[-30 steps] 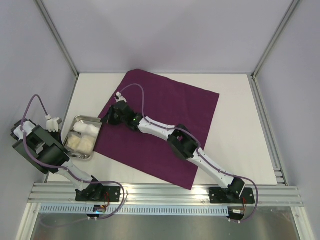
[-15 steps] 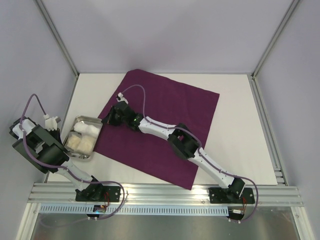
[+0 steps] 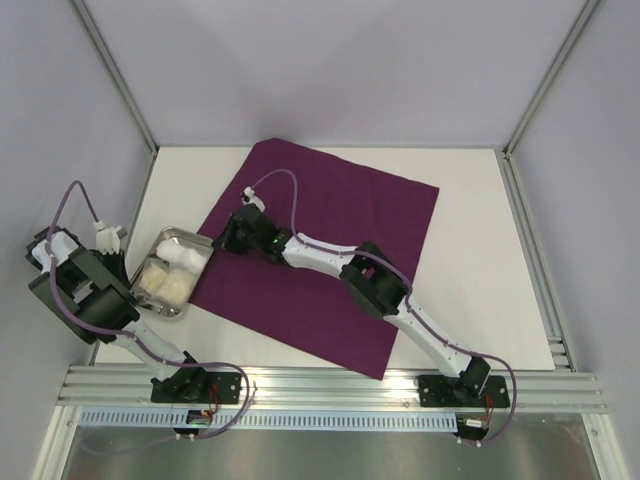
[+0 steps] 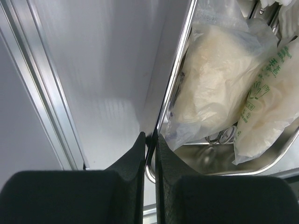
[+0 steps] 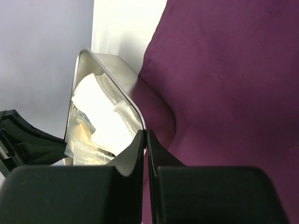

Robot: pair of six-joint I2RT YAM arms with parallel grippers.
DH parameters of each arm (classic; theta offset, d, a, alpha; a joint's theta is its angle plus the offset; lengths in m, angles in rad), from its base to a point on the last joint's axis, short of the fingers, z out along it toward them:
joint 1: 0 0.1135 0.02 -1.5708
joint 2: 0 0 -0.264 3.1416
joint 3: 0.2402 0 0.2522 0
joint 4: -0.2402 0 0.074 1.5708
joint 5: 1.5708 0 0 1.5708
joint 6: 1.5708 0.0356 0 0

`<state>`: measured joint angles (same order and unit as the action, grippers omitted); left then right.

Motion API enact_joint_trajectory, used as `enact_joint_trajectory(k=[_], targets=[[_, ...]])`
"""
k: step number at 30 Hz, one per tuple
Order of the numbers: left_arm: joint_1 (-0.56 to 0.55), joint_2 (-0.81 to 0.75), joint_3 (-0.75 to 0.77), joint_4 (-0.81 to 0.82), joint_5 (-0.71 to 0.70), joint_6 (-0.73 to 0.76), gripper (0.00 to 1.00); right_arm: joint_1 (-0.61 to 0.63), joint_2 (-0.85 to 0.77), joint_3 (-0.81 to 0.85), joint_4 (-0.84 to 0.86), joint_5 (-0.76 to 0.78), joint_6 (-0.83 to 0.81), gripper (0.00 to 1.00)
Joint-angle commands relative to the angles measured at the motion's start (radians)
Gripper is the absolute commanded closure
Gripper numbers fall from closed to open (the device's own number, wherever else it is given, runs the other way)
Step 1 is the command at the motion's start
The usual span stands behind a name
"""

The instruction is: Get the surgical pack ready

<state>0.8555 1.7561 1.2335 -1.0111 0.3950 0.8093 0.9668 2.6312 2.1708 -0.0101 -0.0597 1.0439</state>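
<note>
The surgical pack (image 3: 325, 250) is a plum-purple drape spread flat as a big square sheet in the middle of the table; it also fills the right of the right wrist view (image 5: 229, 70). A steel tray (image 3: 196, 240) holding white gauze (image 5: 100, 109) and cream packets (image 4: 217, 79) sits at the drape's left edge, its right side over the cloth. My left gripper (image 4: 150, 136) is shut on the tray's left rim (image 4: 176, 74). My right gripper (image 5: 145, 133) is shut on the tray's right rim (image 5: 110, 72). In the top view the left gripper (image 3: 137, 282) and right gripper (image 3: 214, 245) flank the tray.
Metal frame posts and grey walls close in the table on the left, back and right. A rail (image 3: 330, 385) runs along the near edge by the arm bases. Bare white tabletop (image 3: 470, 250) lies to the right of the drape.
Both arms have carried the tray a little to the right, so that its right side now overlaps more of the drape's left edge. Both grips are unchanged.
</note>
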Motion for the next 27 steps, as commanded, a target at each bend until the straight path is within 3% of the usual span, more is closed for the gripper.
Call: enact_joint_trajectory(k=[1,11,27], targets=[[-0.051,0.005,0.043,0.164,0.058,-0.079,1.0,0.024,-0.16,-0.048,0.045,-0.017,-0.016,0.99],[-0.15,0.011,0.014,0.201,0.058,-0.134,1.0,-0.007,-0.344,-0.385,0.104,0.017,-0.035,1.0],[-0.519,0.043,0.046,0.236,-0.004,-0.24,1.0,-0.126,-0.67,-0.931,0.154,0.049,0.002,0.99]])
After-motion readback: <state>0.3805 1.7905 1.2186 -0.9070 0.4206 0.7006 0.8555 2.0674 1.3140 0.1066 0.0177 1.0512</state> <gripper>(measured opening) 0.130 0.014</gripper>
